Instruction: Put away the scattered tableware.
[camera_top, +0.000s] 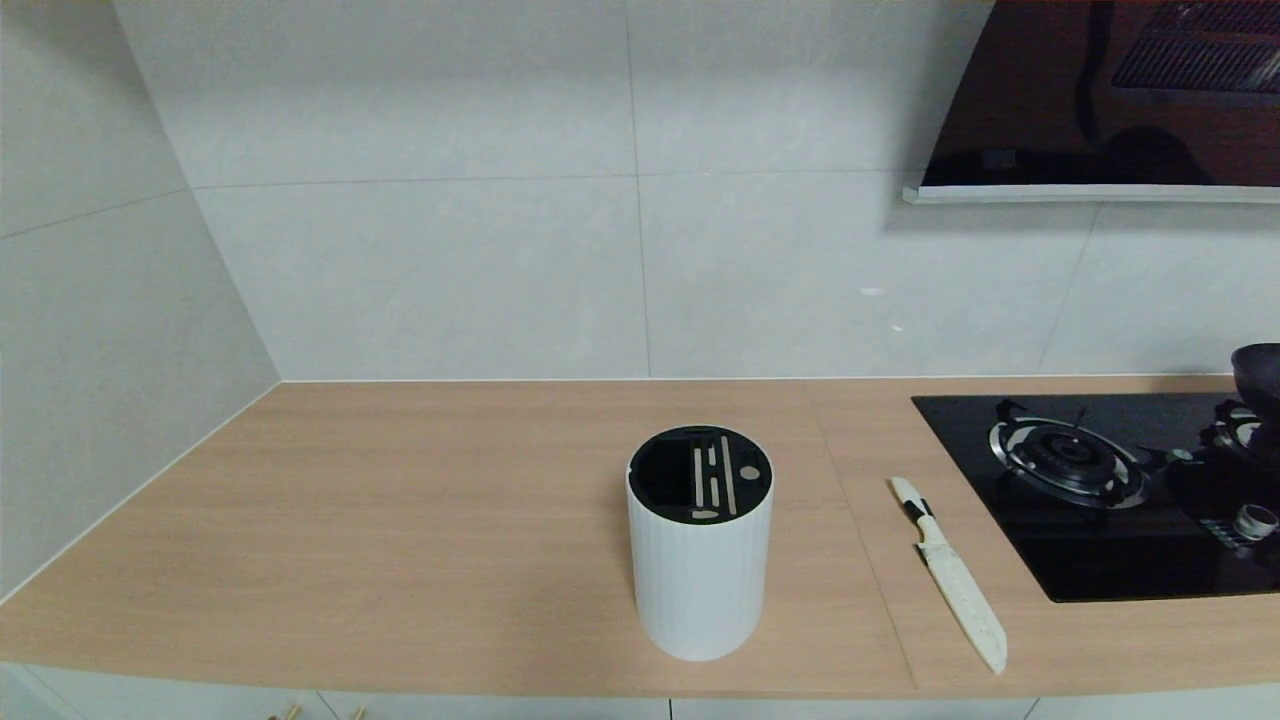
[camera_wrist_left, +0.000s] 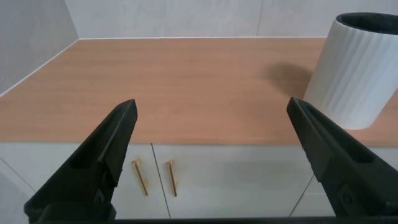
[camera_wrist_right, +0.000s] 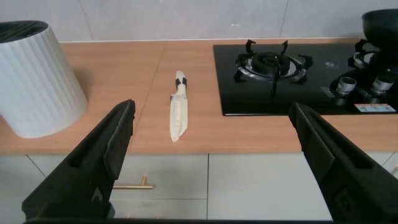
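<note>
One knife (camera_top: 944, 570), white holder (camera_top: 700, 575), gold handles (camera_wrist_left: 140, 178)

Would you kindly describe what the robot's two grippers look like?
The left gripper and the right gripper look alike: each has two matte black fingers, broad at the base and tapering like wedges to narrow tips, with plain, unmarked surfaces.

Desk (camera_top: 400, 520): light wood, walls along back and left edges.
Knife holder (camera_top: 700, 570): white, upright near front edge.
Knife (camera_top: 950, 575): flat, between holder and hob.
Hob (camera_top: 1090, 500): black, right end.
</note>
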